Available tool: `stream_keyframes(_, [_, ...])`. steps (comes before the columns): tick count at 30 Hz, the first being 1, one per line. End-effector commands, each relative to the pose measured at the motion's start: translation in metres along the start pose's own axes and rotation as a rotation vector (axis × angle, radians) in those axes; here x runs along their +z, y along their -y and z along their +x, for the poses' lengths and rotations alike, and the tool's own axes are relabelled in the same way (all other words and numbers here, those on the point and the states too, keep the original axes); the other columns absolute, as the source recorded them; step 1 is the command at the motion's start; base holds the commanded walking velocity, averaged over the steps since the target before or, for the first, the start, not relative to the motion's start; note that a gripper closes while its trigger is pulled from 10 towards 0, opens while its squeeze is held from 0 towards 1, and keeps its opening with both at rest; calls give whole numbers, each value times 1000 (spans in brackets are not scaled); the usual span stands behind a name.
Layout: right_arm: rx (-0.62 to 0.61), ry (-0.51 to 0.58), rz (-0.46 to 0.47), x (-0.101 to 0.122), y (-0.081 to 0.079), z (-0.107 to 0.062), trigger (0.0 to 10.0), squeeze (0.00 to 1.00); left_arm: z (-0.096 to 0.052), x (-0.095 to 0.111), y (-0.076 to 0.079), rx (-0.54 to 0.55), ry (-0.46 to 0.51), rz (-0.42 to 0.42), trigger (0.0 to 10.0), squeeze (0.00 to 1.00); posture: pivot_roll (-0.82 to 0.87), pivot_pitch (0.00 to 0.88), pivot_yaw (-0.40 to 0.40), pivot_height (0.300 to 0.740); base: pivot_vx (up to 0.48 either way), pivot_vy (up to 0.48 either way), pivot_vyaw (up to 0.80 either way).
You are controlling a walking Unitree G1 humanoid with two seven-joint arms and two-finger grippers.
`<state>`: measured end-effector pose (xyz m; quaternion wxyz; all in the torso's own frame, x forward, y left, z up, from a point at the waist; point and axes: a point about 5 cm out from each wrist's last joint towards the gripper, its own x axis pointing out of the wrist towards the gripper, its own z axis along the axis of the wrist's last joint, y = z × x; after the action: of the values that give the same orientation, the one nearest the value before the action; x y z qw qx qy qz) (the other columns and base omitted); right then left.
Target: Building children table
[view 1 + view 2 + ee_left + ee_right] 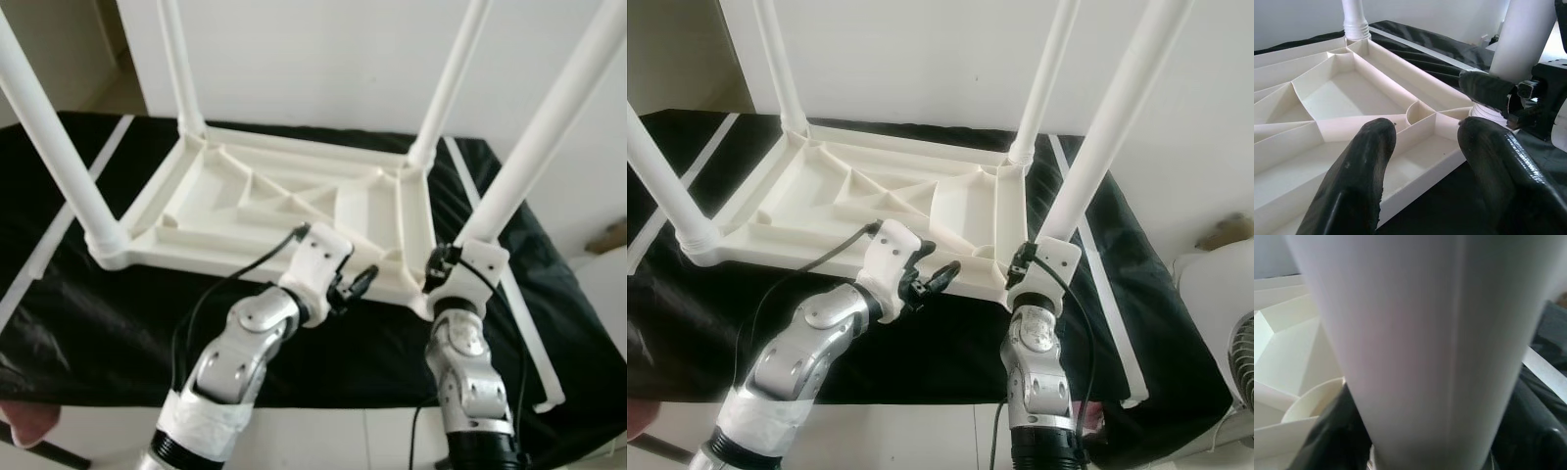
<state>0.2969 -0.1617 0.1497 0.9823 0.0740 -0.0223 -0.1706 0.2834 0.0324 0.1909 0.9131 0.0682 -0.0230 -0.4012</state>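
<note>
1. The left gripper's (pixel 1420 147) jaws stand released, the two black fingers (pixel 1359 171) spread apart with a gap between them, hovering just over the near rim of the upturned tabletop.
2. The right gripper's (pixel 443 266) jaws are closed around the base of the near right leg (pixel 549 127), where that white tube meets its corner socket; in the right wrist view the leg (pixel 1420 347) looms very close, with black finger material on either side low down.
3. The task's thing, a white plastic children's table (pixel 294 206), lies upside down on a bench covered with a black cloth (pixel 88 323), its ribbed underside facing up.
4. All four white legs stand upright in the corner sockets: the near left leg (pixel 49 127), the far left leg (pixel 179 59), the far right leg (pixel 451 78) and the near right leg.
5. The left gripper (pixel 926 277) sits at the table's near edge, toward the right half, beside the right gripper (pixel 1024 262) but apart from it.
6. The underside shows slanted ribs forming triangular and rectangular compartments (pixel 1347 93).
7. A white strip (pixel 534 333) runs along the cloth on the right, and another white strip (pixel 59 230) lies on the left.
8. Behind the bench stands a pale wall (pixel 333 49).
</note>
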Motion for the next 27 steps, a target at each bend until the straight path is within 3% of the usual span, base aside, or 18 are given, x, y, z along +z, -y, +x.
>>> stream_keyframes(1, [-9,-26,10,-5,4,0,10000,1000,-1,0,0,30,4,17,10000,0,-62,46,-55,740,0,0,0])
stream_keyframes(15, [155,12,-31,-3,12,-3,10000,1000,-2,0,-1,23,2,24,10000,0,-69,40,-40,740,0,0,0])
stream_keyframes(16, [188,6,-29,-4,13,-3,10000,957,-2,0,-1,22,2,25,10000,0,-69,40,-40,740,0,0,0])
stream_keyframes(17, [241,11,-37,-3,15,-2,10000,0,-1,0,-2,20,2,27,10000,0,-77,36,-35,740,0,0,0])
stream_keyframes(27, [424,59,-129,9,29,8,10000,0,2,1,-1,7,7,29,10000,0,-88,38,-28,740,0,0,0])
